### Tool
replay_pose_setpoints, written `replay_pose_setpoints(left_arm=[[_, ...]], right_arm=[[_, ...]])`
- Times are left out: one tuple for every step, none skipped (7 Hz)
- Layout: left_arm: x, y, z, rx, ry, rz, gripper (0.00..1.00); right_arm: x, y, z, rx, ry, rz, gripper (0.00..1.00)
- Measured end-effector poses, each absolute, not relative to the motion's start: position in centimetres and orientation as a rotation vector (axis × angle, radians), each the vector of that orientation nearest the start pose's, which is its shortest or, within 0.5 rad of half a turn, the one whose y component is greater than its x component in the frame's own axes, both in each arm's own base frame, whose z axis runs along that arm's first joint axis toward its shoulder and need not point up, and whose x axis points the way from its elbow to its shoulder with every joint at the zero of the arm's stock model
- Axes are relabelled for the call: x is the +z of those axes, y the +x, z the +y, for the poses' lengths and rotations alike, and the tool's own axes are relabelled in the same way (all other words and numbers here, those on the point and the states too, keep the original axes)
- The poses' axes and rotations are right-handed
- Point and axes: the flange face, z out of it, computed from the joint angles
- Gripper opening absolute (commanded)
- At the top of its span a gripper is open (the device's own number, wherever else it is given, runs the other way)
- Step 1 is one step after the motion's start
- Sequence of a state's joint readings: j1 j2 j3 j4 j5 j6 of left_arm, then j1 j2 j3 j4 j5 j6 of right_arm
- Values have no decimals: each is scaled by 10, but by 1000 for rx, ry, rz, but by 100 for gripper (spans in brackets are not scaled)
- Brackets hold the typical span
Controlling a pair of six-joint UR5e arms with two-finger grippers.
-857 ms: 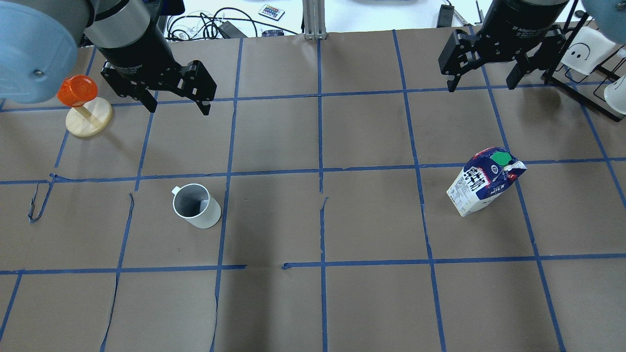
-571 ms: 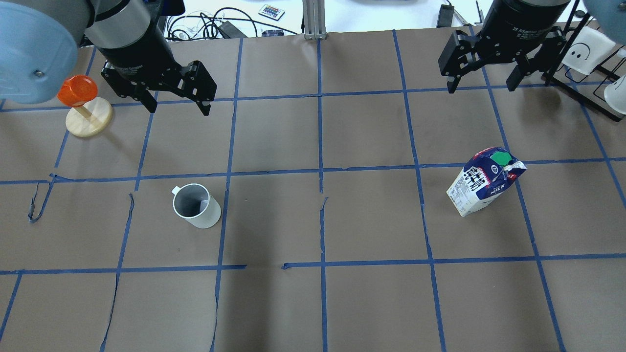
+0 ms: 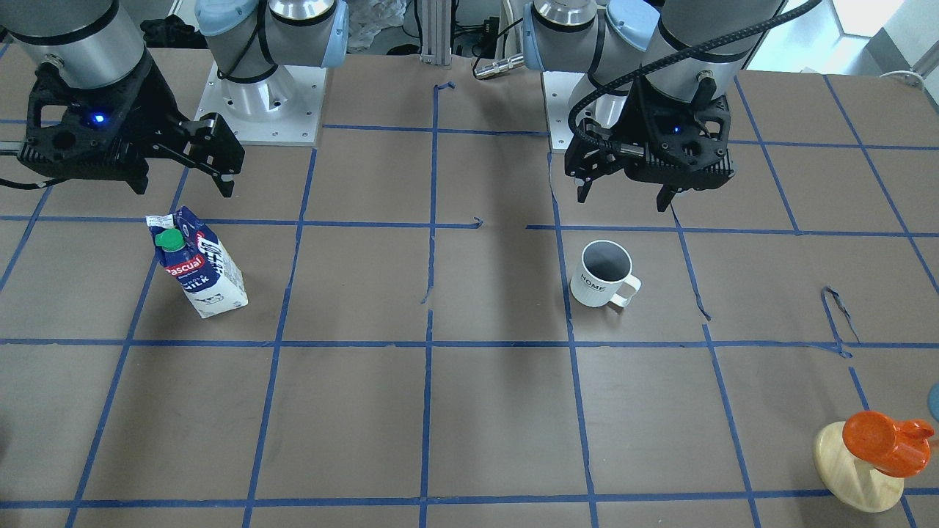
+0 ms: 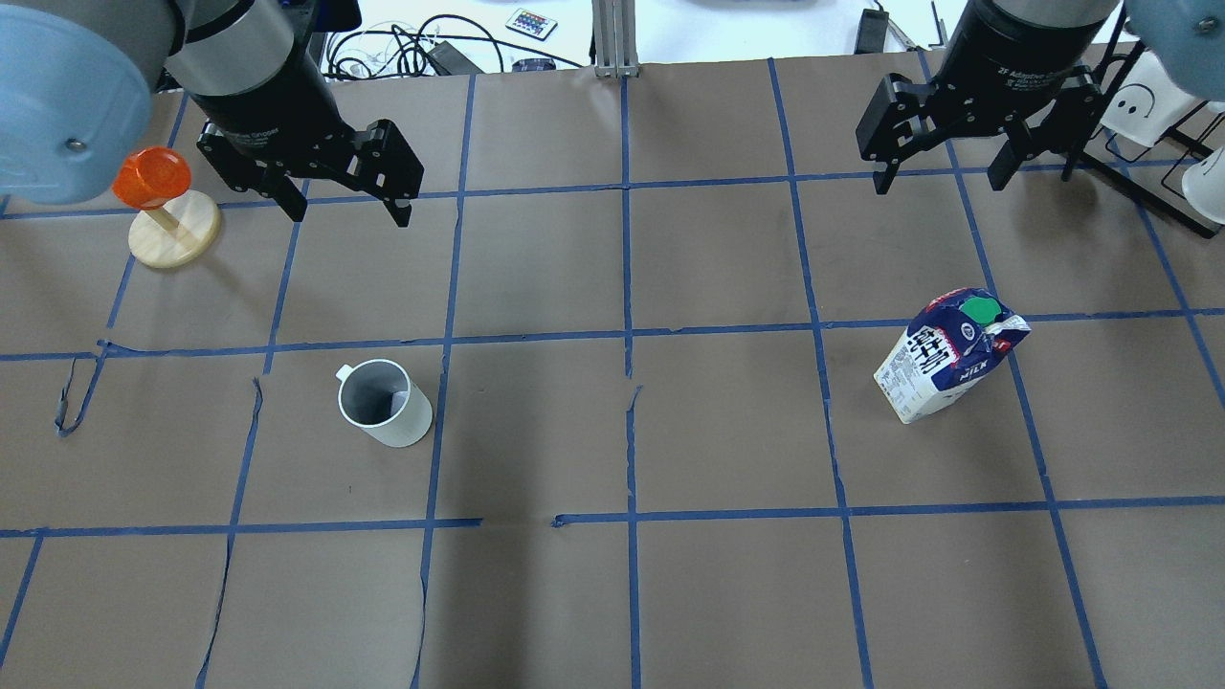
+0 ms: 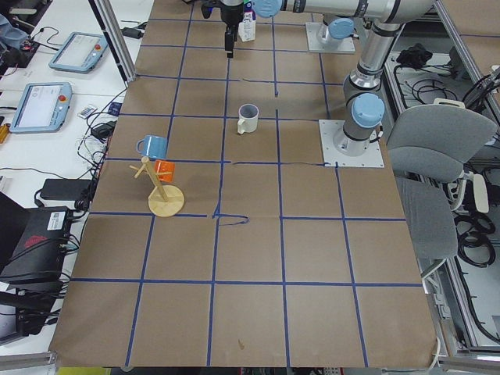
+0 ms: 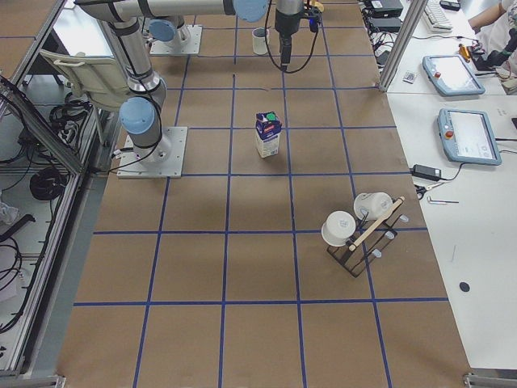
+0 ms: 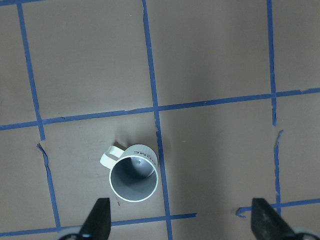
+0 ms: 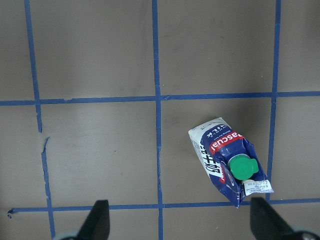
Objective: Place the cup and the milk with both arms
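Observation:
The white cup [image 4: 383, 402] with a dark grey inside stands upright on the left half of the table, seen also from the front [image 3: 605, 275] and in the left wrist view [image 7: 134, 175]. My left gripper [image 4: 349, 212] hangs open and empty high above the table, beyond the cup. The dark-blue and white milk [image 4: 947, 356] carton with a green cap stands upright on the right half [image 3: 196, 262], and shows in the right wrist view [image 8: 227, 161]. My right gripper [image 4: 938, 182] is open and empty, high and beyond the carton.
An orange cup on a pale wooden stand [image 4: 153, 177] sits at the far left with a blue cup [image 5: 152, 146]. A black rack with white mugs [image 4: 1148, 105] stands at the far right. Blue tape lines grid the brown table cover [image 4: 622, 431].
The right gripper has shifted slightly at the far right. The left gripper, cup and milk have stayed where they were.

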State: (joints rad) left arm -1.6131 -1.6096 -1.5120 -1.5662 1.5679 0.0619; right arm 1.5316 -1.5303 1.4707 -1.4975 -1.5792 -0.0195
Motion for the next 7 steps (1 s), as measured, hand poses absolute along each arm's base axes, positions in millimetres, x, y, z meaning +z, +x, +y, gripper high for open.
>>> replay_pose_setpoints(left_arm=[[498, -155, -504, -38, 164, 3140, 100], [498, -155, -504, -39, 164, 3140, 100], [498, -155, -504, -39, 163, 3140, 100], [498, -155, -504, -39, 161, 3140, 100], [498, -155, -504, -39, 159, 3139, 100], [498, -155, -505, -39, 158, 3139, 100], [498, -155, -505, -39, 159, 3138, 100]], right_arm=[[509, 112, -512, 23, 32, 3154, 100], [508, 112, -512, 24, 33, 3155, 100], [509, 112, -511, 24, 33, 3157, 100], [509, 111, -511, 25, 34, 3158, 100], [509, 111, -510, 26, 33, 3159, 100], [509, 111, -510, 26, 30, 3160, 100], [508, 111, -510, 27, 24, 3161, 100]])
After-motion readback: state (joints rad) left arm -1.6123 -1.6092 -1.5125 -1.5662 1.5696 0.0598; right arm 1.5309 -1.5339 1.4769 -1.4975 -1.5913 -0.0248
